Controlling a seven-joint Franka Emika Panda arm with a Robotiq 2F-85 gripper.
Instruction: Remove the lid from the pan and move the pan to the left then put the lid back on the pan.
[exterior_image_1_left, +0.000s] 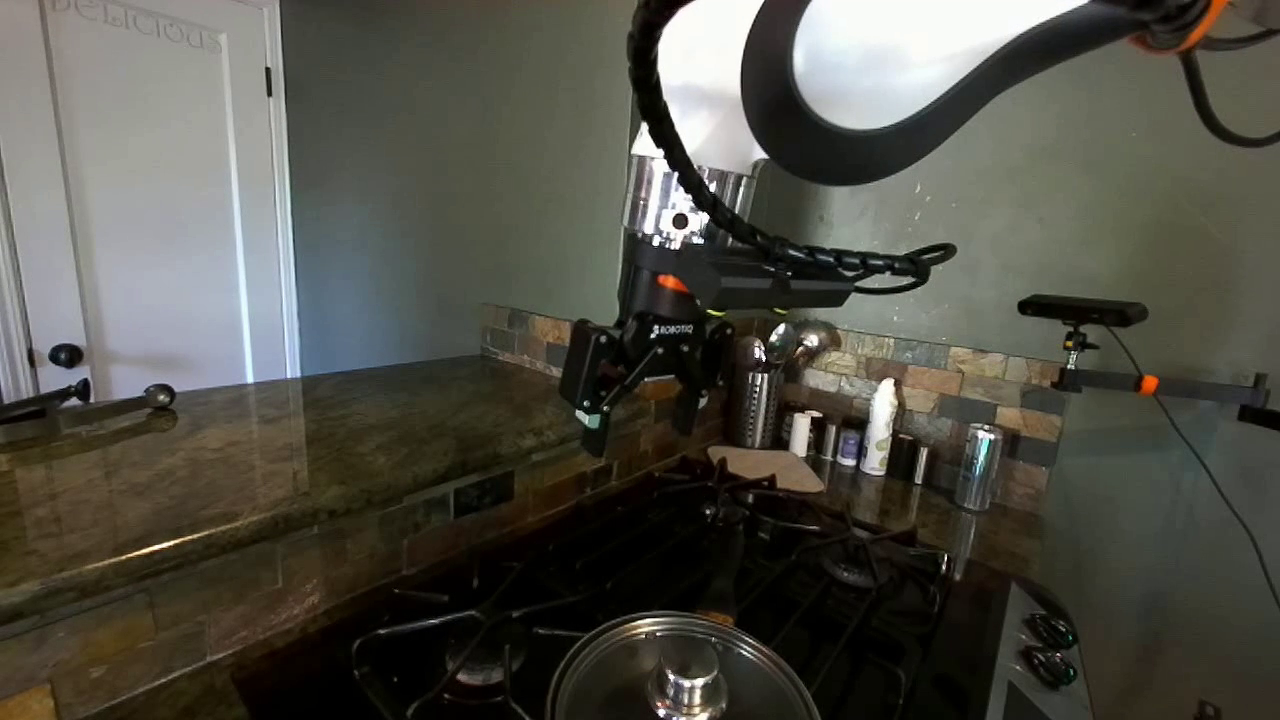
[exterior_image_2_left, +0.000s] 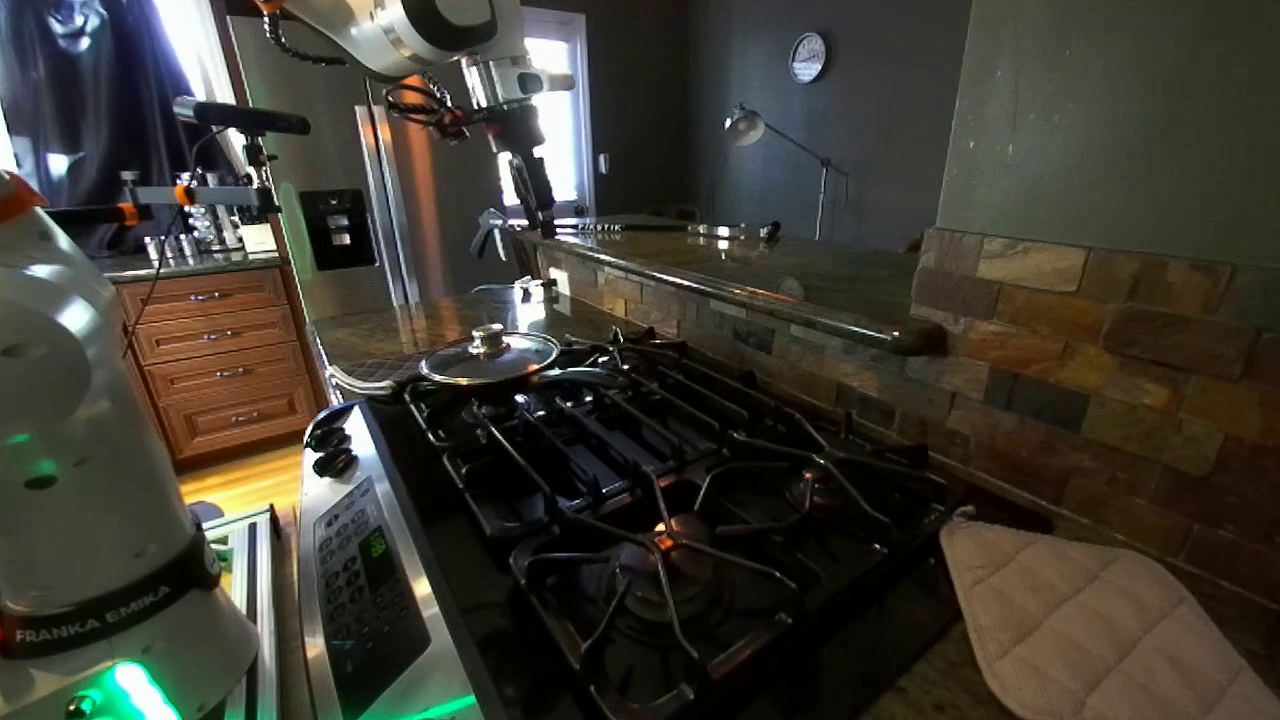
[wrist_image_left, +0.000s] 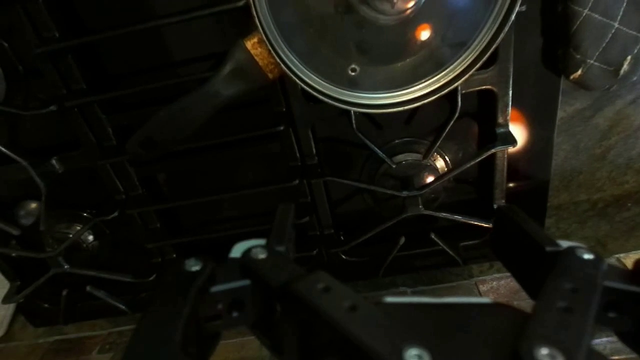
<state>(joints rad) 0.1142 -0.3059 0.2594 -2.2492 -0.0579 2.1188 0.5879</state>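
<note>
The round glass lid, with a silvery rim and shiny knob, rests on the pan. In the wrist view the pan's dark handle points down and left. Both exterior views show the lid at one end of the stove, with most of the pan hidden beneath it. My gripper hangs high above the cooktop, well apart from the lid. Its fingers stand wide apart in the wrist view, with burner grate and the lidded pan visible beyond the gap.
Black grates cover the stove. A raised stone counter runs along its back. A pale quilted pot holder lies at one end, near a utensil holder and spray can. A dark quilted cloth lies beside the pan.
</note>
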